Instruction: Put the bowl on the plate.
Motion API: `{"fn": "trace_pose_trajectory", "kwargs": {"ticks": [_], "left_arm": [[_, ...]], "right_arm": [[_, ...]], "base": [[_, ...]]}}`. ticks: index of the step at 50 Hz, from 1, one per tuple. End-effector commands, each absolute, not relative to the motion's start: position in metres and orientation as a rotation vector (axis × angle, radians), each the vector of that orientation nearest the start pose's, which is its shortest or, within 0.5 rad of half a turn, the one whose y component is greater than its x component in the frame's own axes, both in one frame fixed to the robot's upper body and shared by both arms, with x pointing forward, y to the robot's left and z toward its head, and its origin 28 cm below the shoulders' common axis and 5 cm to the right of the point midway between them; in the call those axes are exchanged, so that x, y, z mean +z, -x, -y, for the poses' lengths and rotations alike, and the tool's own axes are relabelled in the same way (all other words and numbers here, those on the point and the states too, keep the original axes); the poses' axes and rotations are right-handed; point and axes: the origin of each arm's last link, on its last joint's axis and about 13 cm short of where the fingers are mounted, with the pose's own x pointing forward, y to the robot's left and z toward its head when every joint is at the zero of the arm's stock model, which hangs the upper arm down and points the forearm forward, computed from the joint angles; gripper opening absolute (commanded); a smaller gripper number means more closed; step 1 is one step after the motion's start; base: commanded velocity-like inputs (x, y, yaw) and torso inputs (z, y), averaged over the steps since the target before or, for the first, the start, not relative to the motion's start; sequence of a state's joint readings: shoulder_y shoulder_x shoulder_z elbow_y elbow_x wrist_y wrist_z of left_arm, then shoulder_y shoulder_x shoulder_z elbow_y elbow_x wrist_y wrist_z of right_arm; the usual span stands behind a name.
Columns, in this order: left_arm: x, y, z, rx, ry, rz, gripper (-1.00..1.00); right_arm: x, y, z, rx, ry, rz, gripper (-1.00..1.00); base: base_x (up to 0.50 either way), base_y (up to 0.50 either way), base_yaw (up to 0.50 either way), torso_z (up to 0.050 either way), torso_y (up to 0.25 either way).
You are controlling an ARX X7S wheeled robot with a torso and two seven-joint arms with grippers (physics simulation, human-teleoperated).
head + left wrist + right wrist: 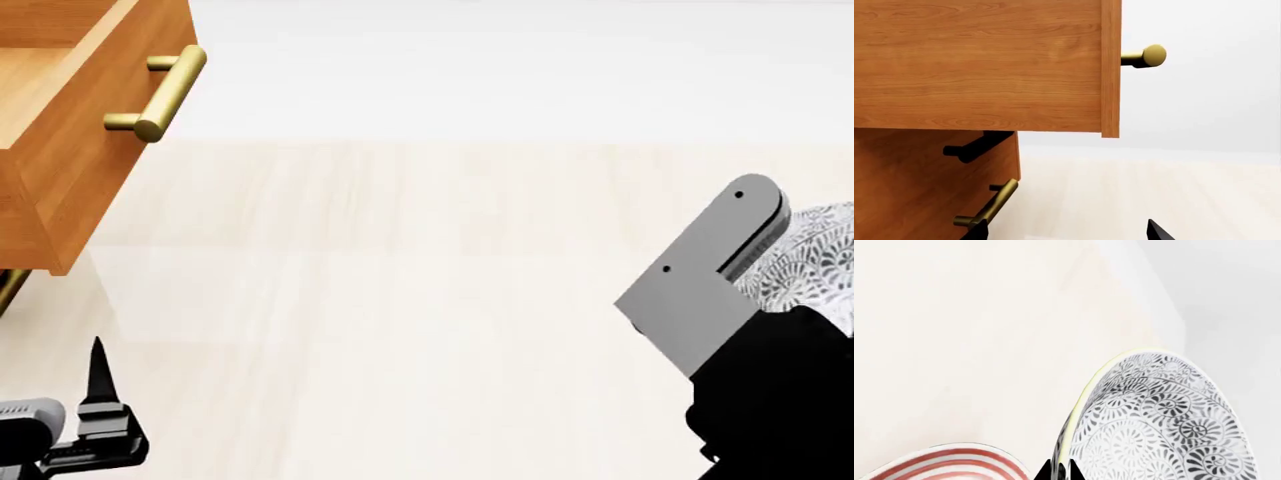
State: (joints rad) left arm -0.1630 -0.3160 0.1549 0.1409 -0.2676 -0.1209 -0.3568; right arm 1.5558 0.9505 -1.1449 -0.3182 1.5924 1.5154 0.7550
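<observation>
Nearest in the right wrist view, the right end effector (1059, 472) shows two dark fingertips drawn narrow on the rim of the bowl (1157, 427), one tip on each side of the wall, so it reads as clamped on the bowl rather than spread. The bowl is tipped on edge, its patterned inside facing the camera and its rim running away toward 12 o'clock. Just at 9 o'clock from the fingertips lies an arc of the plate (954, 462), red rings on white, resting on the pale bench (954, 340); bowl and plate appear close but apart, with no contact visible. So the coming move probably turns on carrying the bowl toward 9 o'clock until it sits over the plate's middle, levelling it, then lowering. In the head view the bowl (814, 255) shows only as a patterned sliver at 3 o'clock behind the right arm's grey link, and the plate is out of sight. The left end effector (96, 385) rests low at 7 o'clock, well apart from both; whether it is spread or closed cannot be told. Farther off, at 10 o'clock, an open wooden drawer (60, 150) with a brass handle (160, 95) juts out.
</observation>
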Motion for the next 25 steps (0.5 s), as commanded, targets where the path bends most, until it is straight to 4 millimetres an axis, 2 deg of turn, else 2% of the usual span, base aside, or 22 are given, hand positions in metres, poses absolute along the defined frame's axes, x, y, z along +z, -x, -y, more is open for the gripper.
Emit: {"fn": "trace_pose_trajectory", "kwargs": {"ticks": [1, 2, 3, 5, 16, 18, 25], "left_arm": [[0.060, -0.244, -0.243, 0.173, -0.040, 0.142, 1.00], [0.059, -0.244, -0.243, 0.174, -0.040, 0.142, 1.00], [0.069, -0.245, -0.243, 0.173, -0.043, 0.144, 1.00], [0.074, -0.245, -0.243, 0.174, -0.040, 0.146, 1.00], [0.075, -0.246, -0.244, 0.173, -0.042, 0.148, 1.00], [0.063, -0.245, -0.243, 0.173, -0.041, 0.148, 1.00], [0.059, -0.245, -0.243, 0.173, -0.039, 0.143, 1.00]], "right_arm": [[0.260, -0.213, 0.190, 0.020, 0.881, -0.687, -1.00], [0.259, -0.212, 0.190, 0.019, 0.877, -0.690, -1.00], [0.258, -0.208, 0.192, 0.017, 0.873, -0.695, -1.00], [0.258, -0.206, 0.193, 0.013, 0.867, -0.696, -1.00], [0.246, -0.189, 0.200, -0.014, 0.818, -0.726, -1.00], [0.246, -0.185, 0.200, -0.017, 0.812, -0.725, -1.00], [0.244, -0.180, 0.199, -0.018, 0.812, -0.720, -1.00]], "base": [[0.00, 0.00, 0.00, 0.000, 0.000], [0.00, 0.00, 0.00, 0.000, 0.010], [0.00, 0.00, 0.00, 0.000, 0.000], [0.00, 0.00, 0.00, 0.000, 0.000], [0.00, 0.00, 0.00, 0.000, 0.000], [0.00, 0.00, 0.00, 0.000, 0.000], [0.00, 0.00, 0.00, 0.000, 0.000]]}}
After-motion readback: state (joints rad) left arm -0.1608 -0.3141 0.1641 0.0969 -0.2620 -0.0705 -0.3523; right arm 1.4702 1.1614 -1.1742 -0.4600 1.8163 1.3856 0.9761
